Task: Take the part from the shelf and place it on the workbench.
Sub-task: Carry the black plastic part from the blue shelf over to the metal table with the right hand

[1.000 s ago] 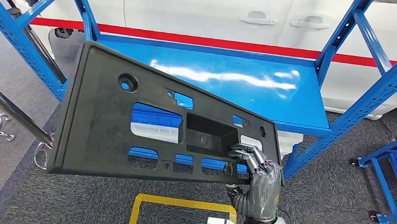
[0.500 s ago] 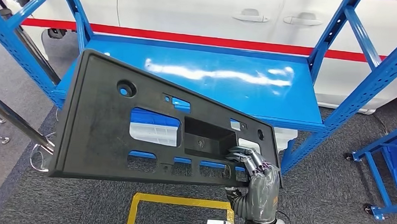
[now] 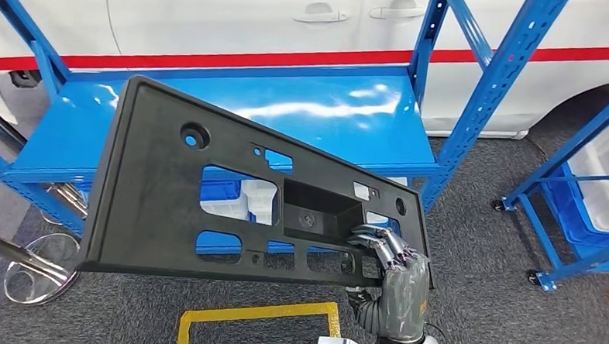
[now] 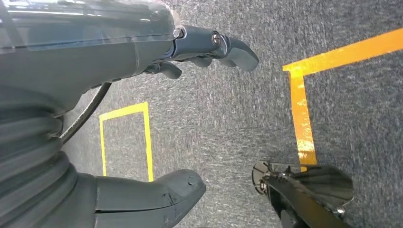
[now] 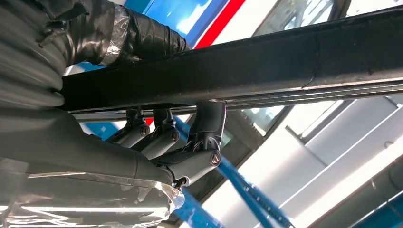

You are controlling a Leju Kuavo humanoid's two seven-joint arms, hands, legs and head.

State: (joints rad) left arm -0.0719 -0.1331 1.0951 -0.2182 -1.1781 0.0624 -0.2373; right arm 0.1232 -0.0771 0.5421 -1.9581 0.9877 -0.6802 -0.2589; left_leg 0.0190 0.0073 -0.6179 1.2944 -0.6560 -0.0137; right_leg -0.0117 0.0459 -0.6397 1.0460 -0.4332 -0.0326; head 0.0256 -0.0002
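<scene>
The right hand's fingers (image 3: 377, 242) hook over the lower rim of the part (image 3: 168, 205), clamped on it near its right corner; from the wrist camera the fingers (image 5: 204, 126) wrap up around the dark edge of the part (image 5: 266, 61). The right hand (image 3: 396, 273) rises from below and carries the long black panel, full of cut-outs, tilted in the air with its left end higher and swung out wide. Behind it stands the blue shelf (image 3: 350, 120), its glossy deck showing through the openings, and beyond that a white car (image 3: 238, 22) with a red stripe. The left hand (image 4: 157, 118) hangs over grey carpet (image 4: 228, 114) marked with yellow tape (image 4: 299, 114), thumb and fingers (image 4: 223, 47) apart, holding nothing.
</scene>
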